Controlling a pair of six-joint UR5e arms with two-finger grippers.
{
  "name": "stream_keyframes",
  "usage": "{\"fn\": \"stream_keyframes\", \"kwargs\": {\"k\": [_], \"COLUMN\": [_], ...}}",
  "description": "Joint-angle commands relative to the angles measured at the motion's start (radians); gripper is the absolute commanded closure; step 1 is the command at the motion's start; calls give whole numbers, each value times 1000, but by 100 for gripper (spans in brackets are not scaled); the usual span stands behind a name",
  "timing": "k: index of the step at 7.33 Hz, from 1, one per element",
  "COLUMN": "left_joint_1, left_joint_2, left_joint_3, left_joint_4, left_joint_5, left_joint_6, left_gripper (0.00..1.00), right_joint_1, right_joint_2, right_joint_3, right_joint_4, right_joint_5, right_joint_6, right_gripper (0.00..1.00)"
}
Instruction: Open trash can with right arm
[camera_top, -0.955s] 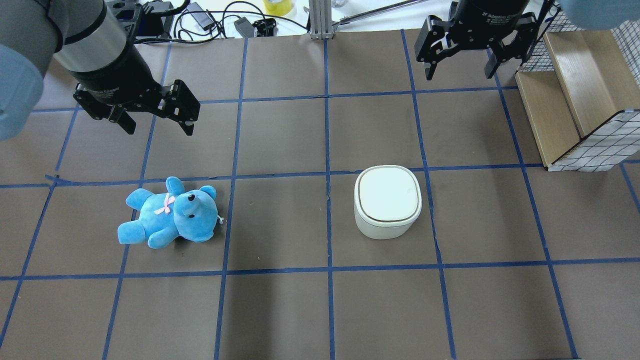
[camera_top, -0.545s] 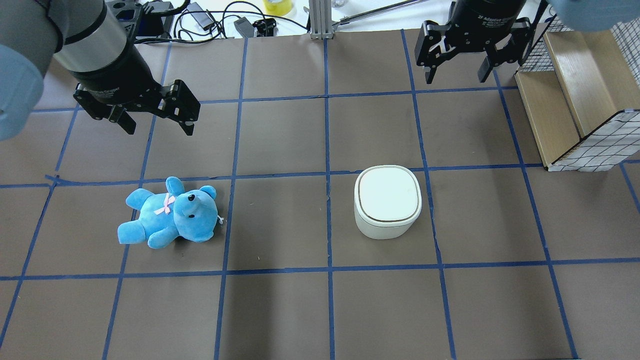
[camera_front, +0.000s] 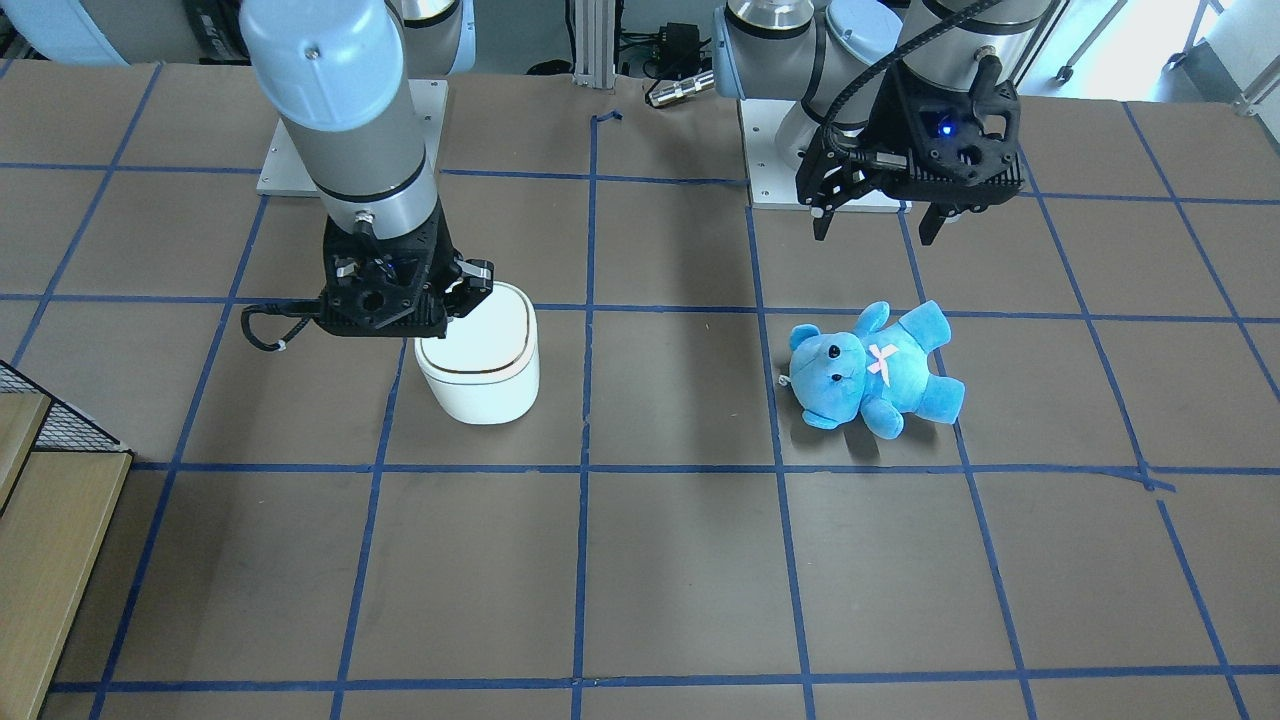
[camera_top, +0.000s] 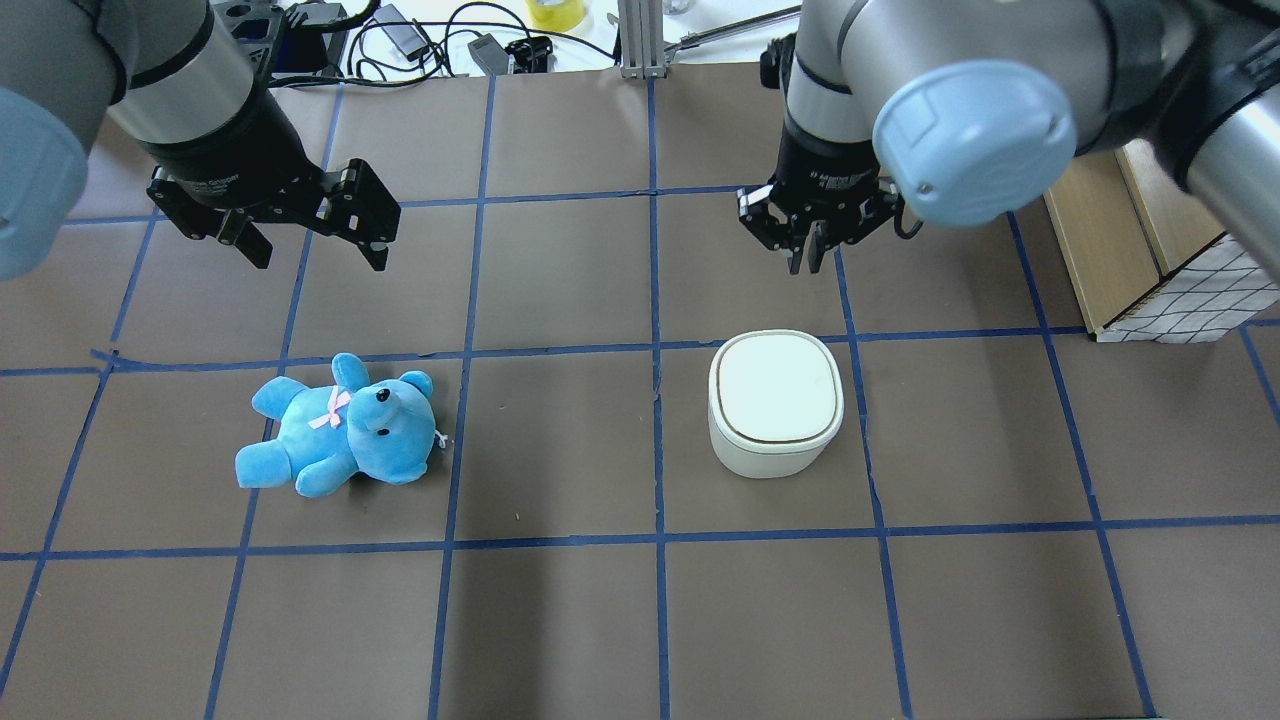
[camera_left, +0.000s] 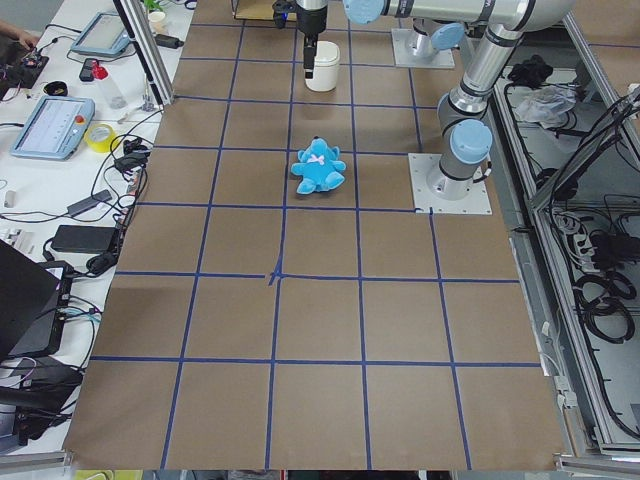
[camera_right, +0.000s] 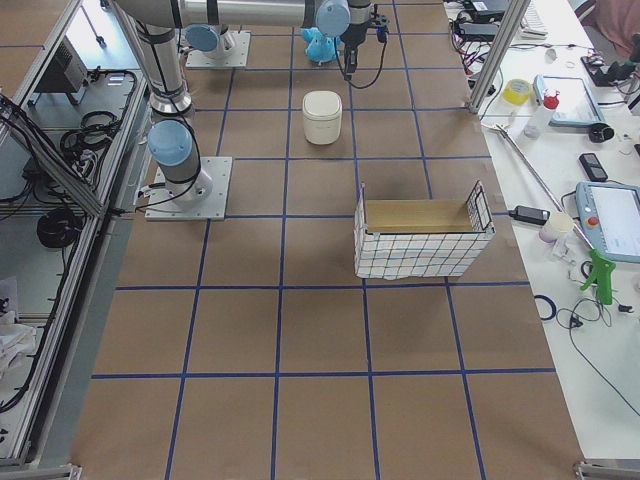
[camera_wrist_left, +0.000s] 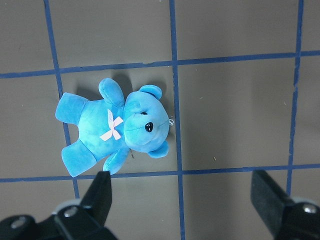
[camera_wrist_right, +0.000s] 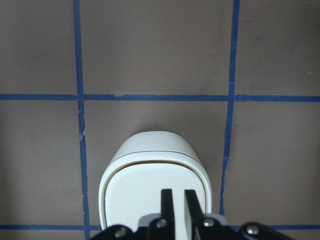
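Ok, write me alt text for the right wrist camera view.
A closed white trash can sits low in the frame, seen from above, a thin dark seam around its lid. The right gripper, black fingers nearly together, overlaps the lid at the bottom edge. Blue tape lines cross the brown table.

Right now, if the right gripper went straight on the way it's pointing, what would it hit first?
Most likely the lid of the trash can. In the wrist view the right gripper points down over it, near one edge. How far above the lid it hangs is unclear.
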Motion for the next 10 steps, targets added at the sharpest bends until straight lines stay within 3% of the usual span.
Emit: {"fn": "stream_keyframes", "kwargs": {"k": [1,8,9,10], "left_joint_1": [0,0,0,0], "left_joint_2": [0,0,0,0], "left_joint_3": [0,0,0,0], "left_joint_4": [0,0,0,0], "left_joint_5": [0,0,0,0], "left_joint_6": [-1,0,-1,-1], "left_gripper": [0,0,0,0], "right_joint_1": [14,14,14,13], "right_joint_2": [-10,7,-20,-78], "right_joint_3": [127,204,178,137], "right_joint_4": [-26,-55,-51,-26], "right_joint_5": [1,3,-14,-13], "right_joint_6": [39,42,30,28], "right_gripper": [100,100,36,0]}}
